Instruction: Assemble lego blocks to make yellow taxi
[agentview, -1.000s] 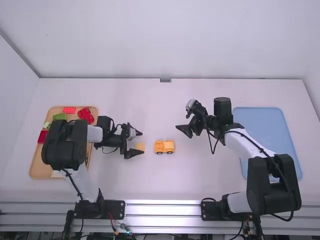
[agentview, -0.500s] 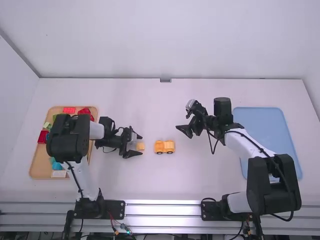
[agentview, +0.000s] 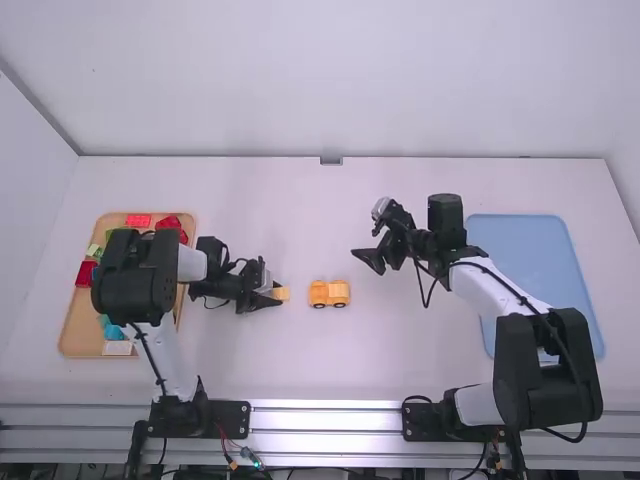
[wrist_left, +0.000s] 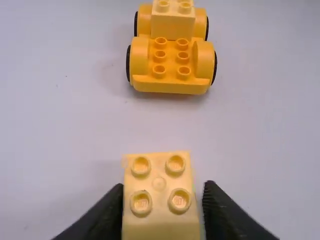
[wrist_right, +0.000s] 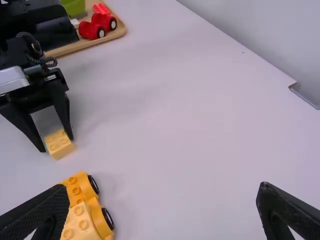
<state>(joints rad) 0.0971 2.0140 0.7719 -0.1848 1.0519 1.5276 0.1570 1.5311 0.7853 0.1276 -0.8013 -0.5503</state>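
My left gripper (agentview: 275, 294) is low over the table, left of the wheeled yellow base (agentview: 319, 294), and shut on a pale yellow block (agentview: 284, 293). In the left wrist view the left gripper (wrist_left: 162, 189) has one finger on each side of this four-stud block (wrist_left: 158, 185). The wheeled base (wrist_left: 171, 85) carries another pale yellow block (wrist_left: 172, 25) on its far part, with bare studs on the nearer part. My right gripper (agentview: 366, 245) stands open above the table, beyond and right of the base; in the right wrist view the right gripper (wrist_right: 164, 186) has nothing between its fingers.
A wooden tray (agentview: 78, 330) at the left holds red, green, blue and white pieces, partly under the left arm. A blue tray (agentview: 540, 235) lies at the right, partly beneath the right arm. A wall runs along the table's far edge.
The left gripper's fingers have come together from wide apart, around the pale yellow block. The left arm moved slightly first. The right arm and the wheeled base have kept still.
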